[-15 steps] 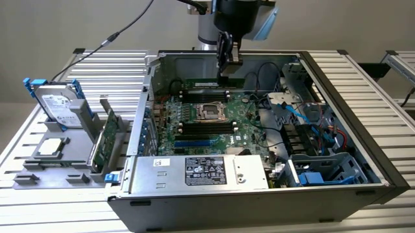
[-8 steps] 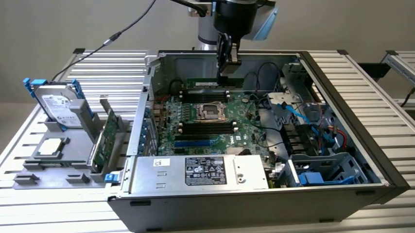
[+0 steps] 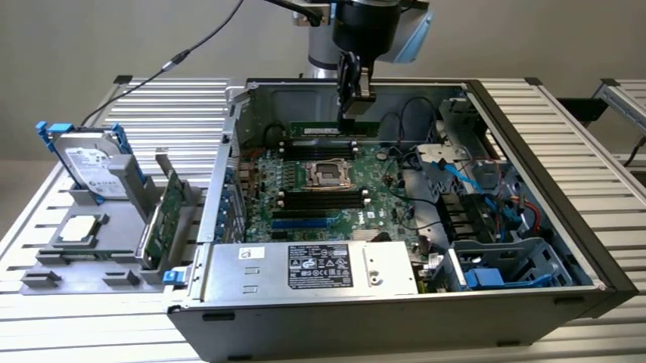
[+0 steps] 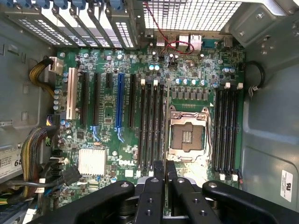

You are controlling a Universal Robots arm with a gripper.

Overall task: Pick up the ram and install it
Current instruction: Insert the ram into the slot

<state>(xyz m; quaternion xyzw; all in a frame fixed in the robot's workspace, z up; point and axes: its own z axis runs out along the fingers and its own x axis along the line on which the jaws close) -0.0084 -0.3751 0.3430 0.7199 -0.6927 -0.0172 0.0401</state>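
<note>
One robot arm stood over the open computer case point(image 3: 550, 189) on the slatted table point(image 3: 595, 234), with its gripper point(image 3: 355, 113) hanging above the motherboard point(image 3: 302, 219). The two black fingers point(image 4: 158, 172) were pressed nearly together, pinching the ram point(image 3: 325, 128) by its upper edge. The ram was level, its long side running across the exterior view. It was held high above the board, over the strip between the CPU socket and the near group of black memory slots point(image 3: 323, 144). Its lower edge was clear of the slots.

From the wrist view the ram point(image 4: 167, 116) appeared edge-on as a thin strip running out from between the fingertips, between the CPU socket point(image 4: 187, 135) and the neighbouring memory slots point(image 4: 152, 126).

A power supply point(image 3: 323, 266) filled the near end of the case. Outside the case, toward the exterior view's left, a grey holder point(image 3: 60, 265) carried an upright hard drive point(image 3: 89, 162), a processor chip point(image 3: 81, 229) lying flat and a large green expansion card point(image 3: 166, 215) standing on edge.
</note>
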